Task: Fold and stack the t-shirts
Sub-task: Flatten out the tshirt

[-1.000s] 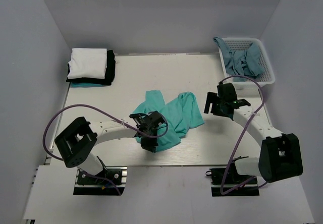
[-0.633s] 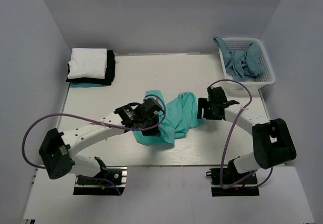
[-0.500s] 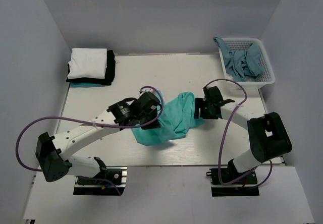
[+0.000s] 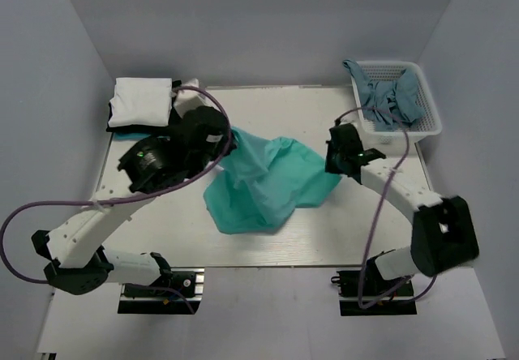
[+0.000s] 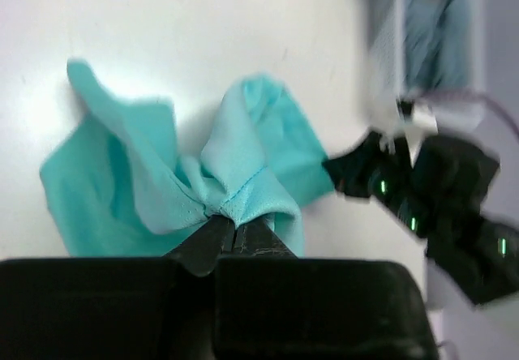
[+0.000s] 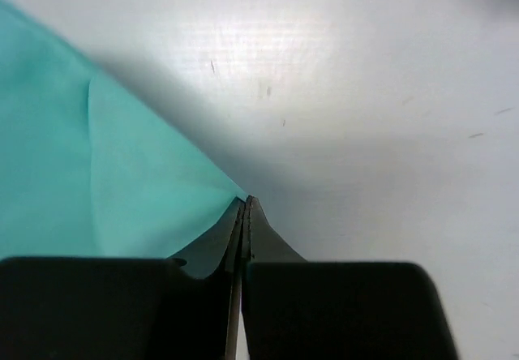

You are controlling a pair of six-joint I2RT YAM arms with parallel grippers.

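A turquoise-green t-shirt (image 4: pixel 263 183) hangs stretched between both grippers above the table's middle, its lower part resting on the table. My left gripper (image 4: pixel 227 143) is raised at the shirt's far left end. In the left wrist view it (image 5: pixel 231 224) is shut on a bunched fold of the t-shirt (image 5: pixel 154 190). My right gripper (image 4: pixel 332 164) holds the shirt's right edge. In the right wrist view it (image 6: pixel 246 206) is shut on a corner of the cloth (image 6: pixel 89 165). A stack of folded t-shirts (image 4: pixel 144 102) lies at the far left, white on top of black and teal.
A white lattice basket (image 4: pixel 427 100) at the far right corner holds crumpled blue-grey shirts (image 4: pixel 389 96). The basket (image 5: pixel 388 44) also shows in the left wrist view. The left arm's purple cable (image 4: pixel 32 214) loops out to the left.
The left arm has lifted and swung back and left with the shirt in its grip. The right gripper has shut on the shirt's right edge, and the cloth now spreads between them.
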